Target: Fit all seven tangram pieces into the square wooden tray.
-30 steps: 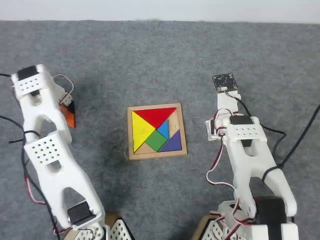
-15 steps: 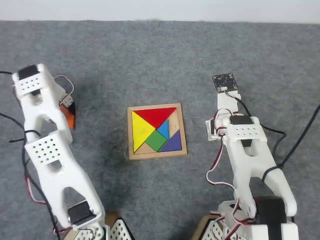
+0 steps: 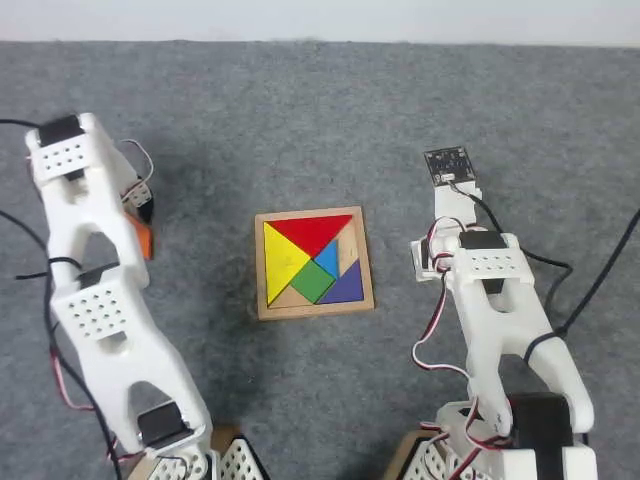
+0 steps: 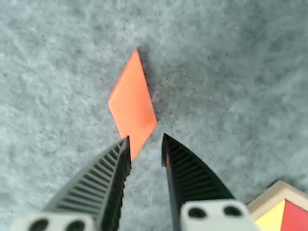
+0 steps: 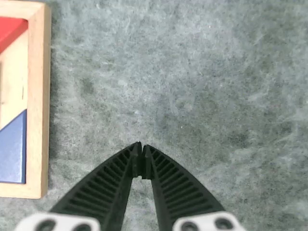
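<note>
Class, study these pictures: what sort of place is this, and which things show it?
Probably a robotics lab bench: wired white left arm and right arm on a grey felt mat, a wooden tray of tangram pieces between them.

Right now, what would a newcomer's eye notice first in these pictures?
The coloured pieces packed into the square wooden tray at the middle of the grey carpet stand out first. Next comes the orange piece, lying alone on the carpet on the left arm's side, with the open left gripper at its tip. The right gripper is shut above bare carpet beside the tray.
</note>
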You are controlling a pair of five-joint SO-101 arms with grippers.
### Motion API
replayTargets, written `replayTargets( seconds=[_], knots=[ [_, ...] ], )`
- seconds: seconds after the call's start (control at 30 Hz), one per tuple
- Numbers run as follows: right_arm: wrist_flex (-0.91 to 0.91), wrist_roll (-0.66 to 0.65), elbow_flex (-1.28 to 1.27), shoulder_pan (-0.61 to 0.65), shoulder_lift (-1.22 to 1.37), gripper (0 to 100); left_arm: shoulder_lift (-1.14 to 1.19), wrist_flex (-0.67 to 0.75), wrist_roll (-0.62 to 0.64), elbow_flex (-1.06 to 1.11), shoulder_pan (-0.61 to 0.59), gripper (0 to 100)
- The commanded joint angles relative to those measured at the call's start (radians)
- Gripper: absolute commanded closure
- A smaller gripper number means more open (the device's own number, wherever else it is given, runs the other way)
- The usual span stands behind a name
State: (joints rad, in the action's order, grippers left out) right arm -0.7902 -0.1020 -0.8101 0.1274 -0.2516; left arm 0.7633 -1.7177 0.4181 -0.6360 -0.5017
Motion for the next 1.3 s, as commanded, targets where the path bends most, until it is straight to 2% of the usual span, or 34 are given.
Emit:
replayTargets(
  seconds=[0.0, 0.17, 0.3, 0.4, 0.5, 0.57, 0.67, 0.73, 0.87, 1.0, 1.13, 1.27],
  knots=[
    [0.016, -0.014, 0.012, -0.012, -0.061, 99.2, -0.077, 0.020, -0.015, 0.004, -0.006, 90],
    [0.012, -0.014, 0.012, -0.008, -0.062, 99.2, -0.101, -0.006, -0.017, -0.008, -0.094, 90],
    [-0.007, -0.087, 0.038, 0.028, -0.127, 99.2, -0.175, -0.028, -0.103, 0.002, -0.215, 90],
    [-0.127, -0.110, 0.083, 0.122, -0.234, 99.2, -0.245, -0.002, -0.157, 0.031, -0.313, 90],
    [-0.231, -0.160, 0.141, 0.275, -0.298, 99.2, -0.279, 0.074, -0.221, 0.079, -0.356, 90],
    [-0.285, -0.166, 0.196, 0.371, -0.295, 99.2, -0.267, 0.133, -0.224, 0.119, -0.353, 90],
    [-0.321, -0.126, 0.259, 0.466, -0.257, 99.2, -0.216, 0.216, -0.215, 0.176, -0.284, 90],
    [-0.320, -0.120, 0.267, 0.499, -0.242, 99.2, -0.175, 0.270, -0.150, 0.186, -0.224, 90],
    [-0.311, -0.120, 0.262, 0.504, -0.229, 99.2, -0.104, 0.328, 0.012, 0.183, -0.152, 90],
    [-0.311, -0.120, 0.262, 0.504, -0.223, 99.2, -0.064, 0.334, 0.028, 0.183, -0.089, 90],
    [-0.283, -0.120, 0.218, 0.504, -0.232, 99.2, -0.026, 0.336, 0.132, 0.183, -0.084, 90],
    [-0.213, -0.126, 0.141, 0.504, -0.232, 99.2, -0.014, 0.351, 0.143, 0.183, -0.077, 90]
  ],
)
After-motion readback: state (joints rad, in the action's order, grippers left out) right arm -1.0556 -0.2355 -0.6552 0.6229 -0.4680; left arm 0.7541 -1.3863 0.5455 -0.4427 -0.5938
